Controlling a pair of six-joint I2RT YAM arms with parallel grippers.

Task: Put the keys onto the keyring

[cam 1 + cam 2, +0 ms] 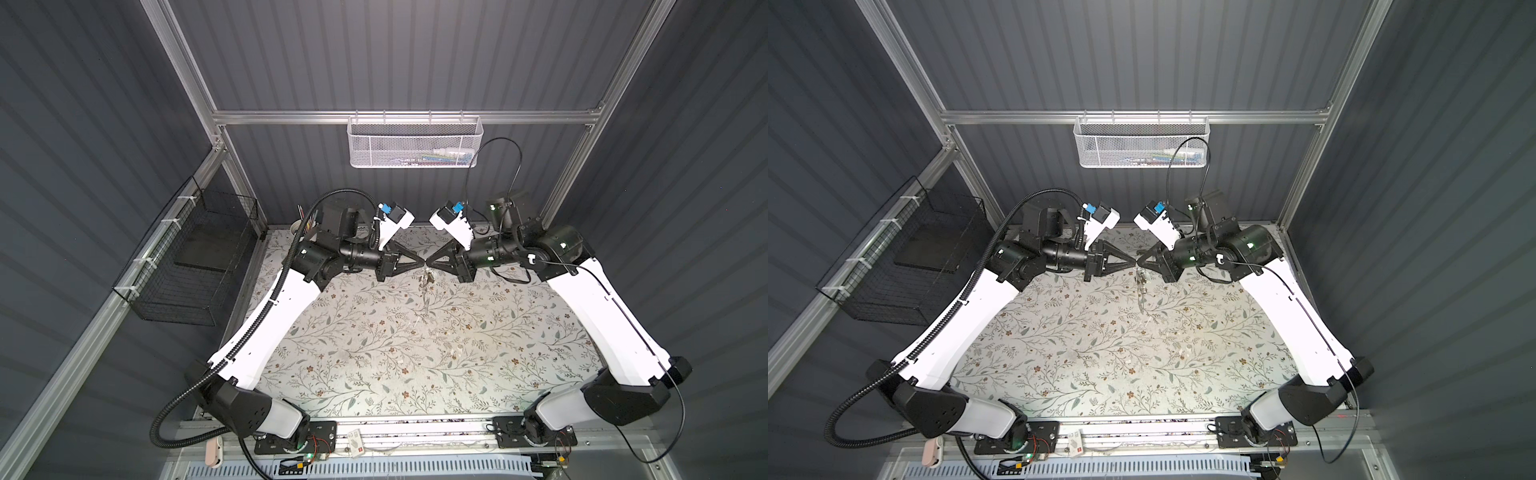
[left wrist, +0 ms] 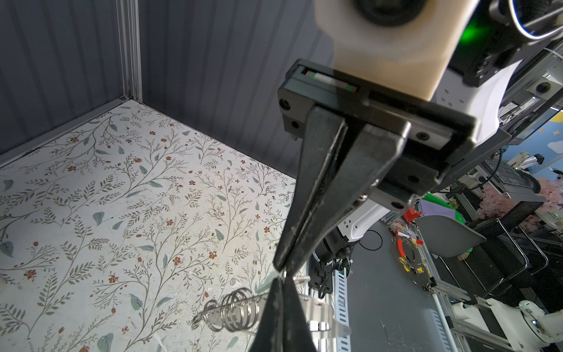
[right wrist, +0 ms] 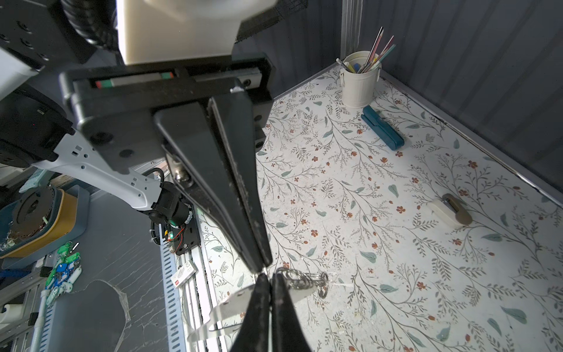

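A black wire basket (image 1: 178, 266) hangs on the left wall. In the far left corner of the floral counter (image 1: 374, 357) stands a cream cup of pencils (image 3: 359, 82). A teal oblong case (image 3: 382, 128) lies just beside it, and a tan-and-white lump (image 3: 451, 210) lies farther toward the middle. Both are near the counter's far edge and apart from each other. The left arm reaches in over that area, and the left tool (image 1: 422, 264) is clenched, jaws pressed flat together, held above the middle of the counter's far half. Its tip touches the tip of the right tool (image 1: 431, 265), so in both top views the two form a bow-tie shape. The keyring (image 1: 426, 281) hangs in the air straight below that meeting spot, clear of the counter. The wrist views show its wire rings (image 2: 234, 309) bunched on one side of the tips and its flat grey plate (image 3: 227, 306) jutting out on the other. A thin ring runs up into the contact point. The right tool is also clenched and grasps the keyring by that ring. Whether the left tool pinches the same ring or only touches it cannot be told. High on the back rail, above the tools, hangs a white mesh basket (image 1: 415, 143).
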